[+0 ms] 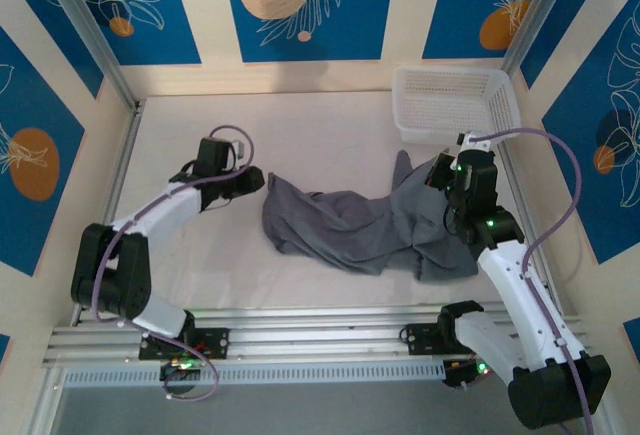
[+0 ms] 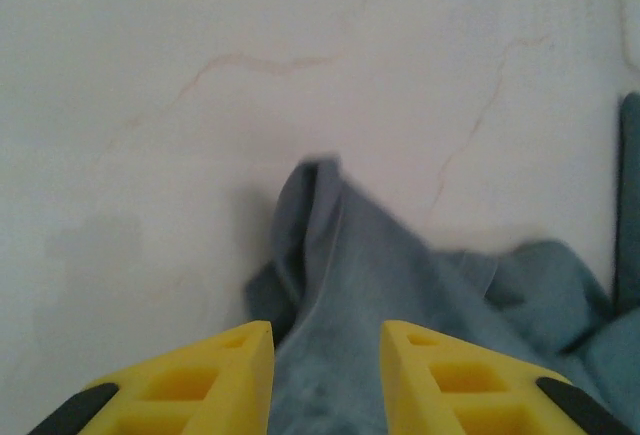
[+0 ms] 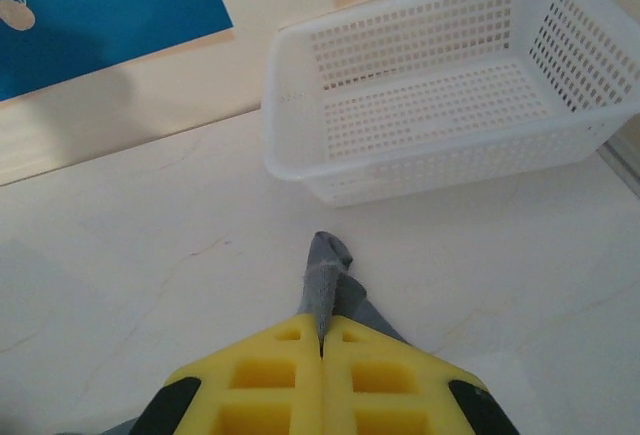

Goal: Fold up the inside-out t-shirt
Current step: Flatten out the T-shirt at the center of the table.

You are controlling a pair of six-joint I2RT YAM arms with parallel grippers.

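Note:
The inside-out t-shirt (image 1: pixel 350 220) is slate grey and lies crumpled across the middle of the table, bunched into folds. My left gripper (image 1: pixel 255 180) is at the shirt's left end. In the left wrist view its yellow fingers stand apart (image 2: pixel 327 330), and a ridge of grey cloth (image 2: pixel 340 285) lies loose in the gap between them. My right gripper (image 1: pixel 437 170) is at the shirt's far right end, near the basket. Its jaws (image 3: pixel 322 323) are pressed together on a thin hemmed edge of the t-shirt (image 3: pixel 328 270), which sticks out past the tips.
A white plastic basket (image 1: pixel 402 105) stands at the back right corner, just beyond the right gripper; its near wall (image 3: pixel 450 160) is a short way ahead of the pinched cloth. Metal frame rails border the table at left and right.

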